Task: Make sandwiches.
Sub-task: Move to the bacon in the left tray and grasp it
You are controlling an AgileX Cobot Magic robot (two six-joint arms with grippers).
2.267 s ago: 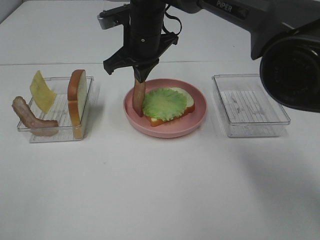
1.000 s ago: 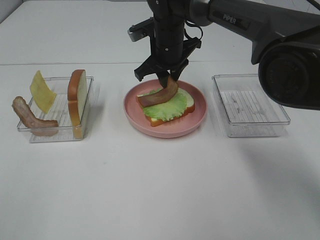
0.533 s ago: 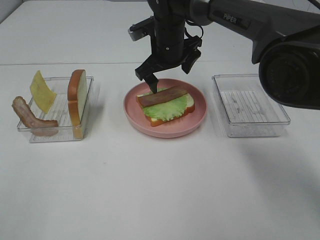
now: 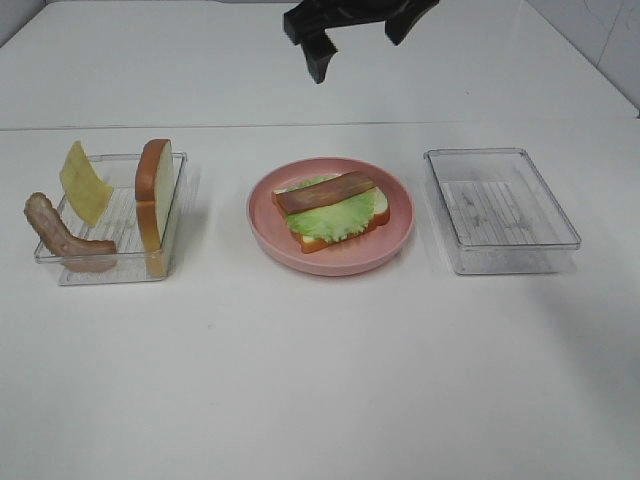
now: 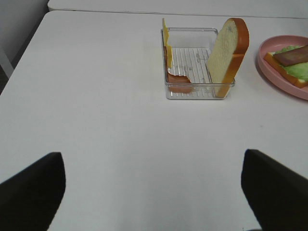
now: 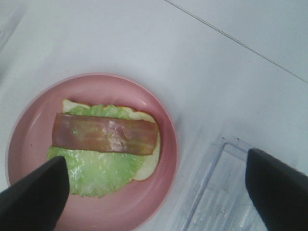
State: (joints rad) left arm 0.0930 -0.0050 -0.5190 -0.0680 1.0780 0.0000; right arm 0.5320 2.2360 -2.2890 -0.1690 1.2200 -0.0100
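Brown bacon strip (image 4: 325,191) now lies on the pink plate's (image 4: 258,225) lettuce (image 4: 325,218), right fingers (image 4: 322,60) released above it, left fingers (image 5: 33,192) also apart; cheese slice (image 4: 83,183) likely next.

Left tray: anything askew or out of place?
Slightly. The bacon strip pokes up over the outer rim of the left tray instead of lying flat inside; cheese slice and bread slice stand on edge. Nothing spilled.
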